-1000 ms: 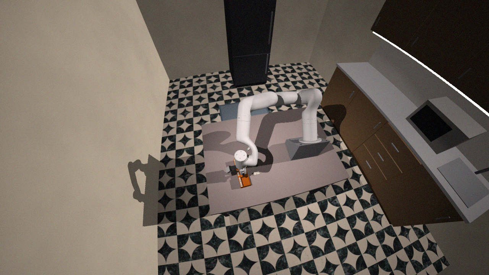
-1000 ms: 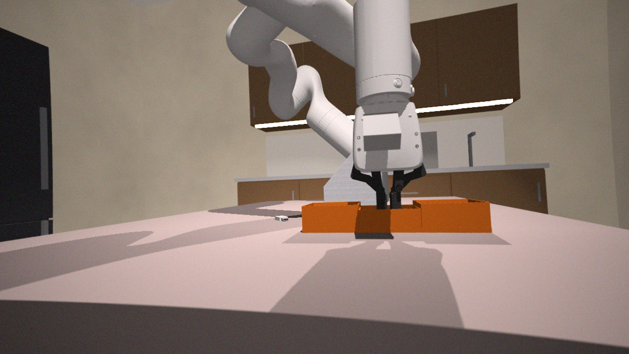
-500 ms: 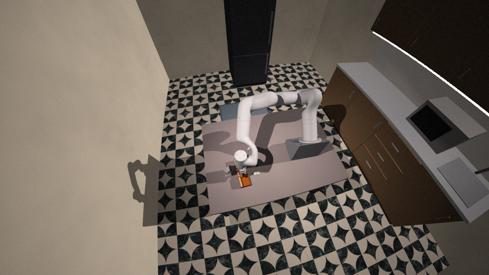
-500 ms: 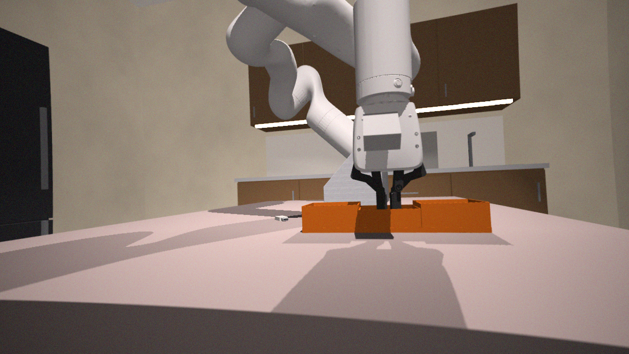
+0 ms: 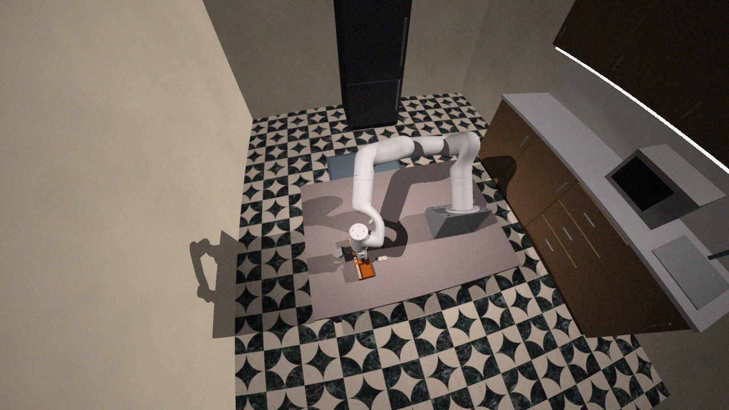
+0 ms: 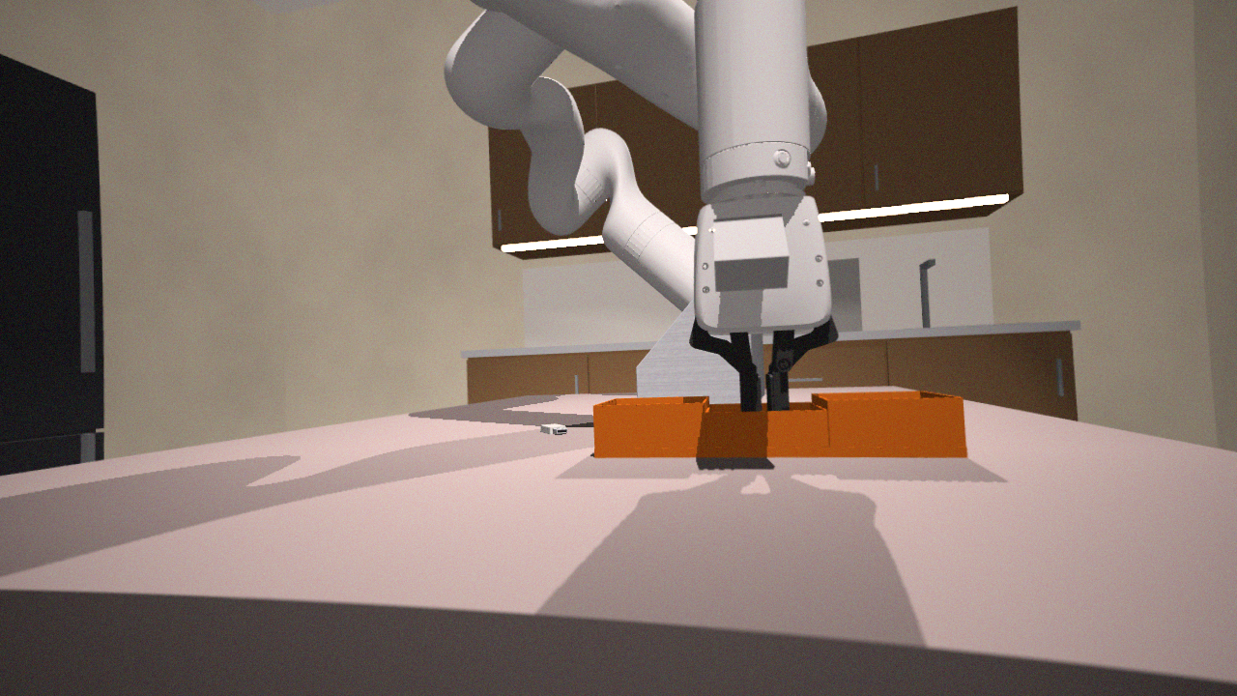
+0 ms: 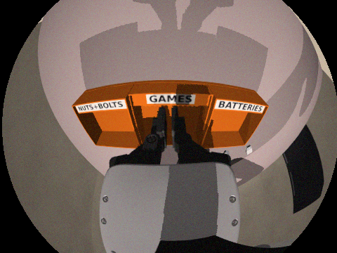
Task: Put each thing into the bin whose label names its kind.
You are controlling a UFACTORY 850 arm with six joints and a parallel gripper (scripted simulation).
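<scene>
Three orange bins (image 5: 368, 273) stand joined in a row on the table. In the wrist view their labels read NUTS+BOLTS, GAMES and BATTERIES. In the exterior view the BATTERIES bin (image 6: 648, 428) is on the left and the NUTS+BOLTS bin (image 6: 890, 423) on the right. My gripper (image 6: 765, 402) (image 7: 168, 115) (image 5: 360, 256) points straight down with its fingers lowered into the middle GAMES bin (image 6: 799, 432). The fingers are shut with a narrow gap, and I see nothing between them. The bin's wall hides the fingertips in the exterior view. A small white thing (image 6: 553, 428) (image 5: 383, 258) (image 7: 249, 149) lies on the table beside the BATTERIES bin.
The arm's grey base (image 5: 456, 219) stands at the back of the table (image 5: 458, 265). The arm throws broad shadows over the table top. A kitchen counter (image 5: 586, 152) and a black fridge (image 5: 372, 61) stand off the table.
</scene>
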